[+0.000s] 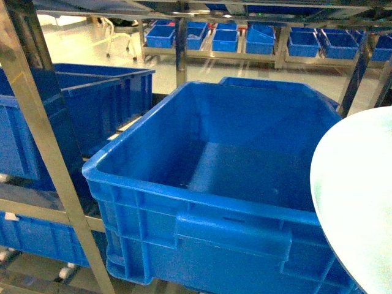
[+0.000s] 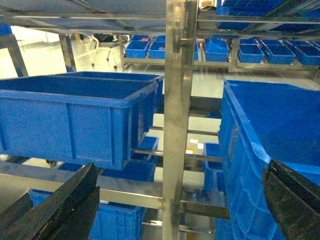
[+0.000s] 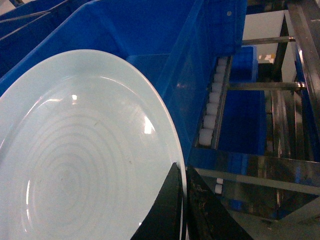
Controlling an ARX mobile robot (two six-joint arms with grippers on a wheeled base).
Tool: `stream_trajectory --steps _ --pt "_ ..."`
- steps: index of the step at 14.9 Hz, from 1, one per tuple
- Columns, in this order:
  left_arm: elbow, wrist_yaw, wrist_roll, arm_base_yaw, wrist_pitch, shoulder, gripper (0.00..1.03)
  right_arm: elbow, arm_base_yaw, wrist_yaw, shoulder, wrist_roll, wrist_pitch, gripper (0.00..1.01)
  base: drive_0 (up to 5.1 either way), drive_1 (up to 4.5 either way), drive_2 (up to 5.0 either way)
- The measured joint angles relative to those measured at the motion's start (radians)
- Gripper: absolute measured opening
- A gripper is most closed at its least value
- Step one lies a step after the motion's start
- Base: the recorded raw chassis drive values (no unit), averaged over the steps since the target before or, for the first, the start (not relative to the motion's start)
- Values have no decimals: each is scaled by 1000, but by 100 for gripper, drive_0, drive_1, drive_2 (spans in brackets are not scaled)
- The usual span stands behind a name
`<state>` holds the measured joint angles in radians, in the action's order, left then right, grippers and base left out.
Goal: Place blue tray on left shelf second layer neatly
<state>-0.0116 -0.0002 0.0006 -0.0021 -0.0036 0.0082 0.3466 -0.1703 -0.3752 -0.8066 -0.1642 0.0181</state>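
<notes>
The right pincer [image 3: 182, 200] grips the pale tray [image 3: 85, 155] by its rim beside the near blue crate [image 1: 208, 177], the left pincer [image 2: 170, 200] gapes empty, so carrying to the left shelf [image 2: 175, 100] seems next.

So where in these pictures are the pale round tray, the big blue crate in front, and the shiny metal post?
pale tray [image 3: 85, 165], right wrist view, on its ringed inner face.
big blue crate [image 1: 202, 226], head view, on its front wall.
metal post [image 2: 176, 125], left wrist view, mid-height on the upright.

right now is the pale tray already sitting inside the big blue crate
No. The pale tray is held at its rim by the right gripper, outside the near wall of the blue crate, whose floor is bare.
</notes>
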Motion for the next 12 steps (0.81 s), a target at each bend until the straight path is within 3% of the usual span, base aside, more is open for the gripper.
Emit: stream_trajectory --steps 9,12 --pt "0 0 0 0 0 0 98 1 -1 -12 -4 -5 7 2 0 0 0" --pt "0 0 0 0 0 0 98 62 -5 -57 -85 -105 41 2 0 0 0"
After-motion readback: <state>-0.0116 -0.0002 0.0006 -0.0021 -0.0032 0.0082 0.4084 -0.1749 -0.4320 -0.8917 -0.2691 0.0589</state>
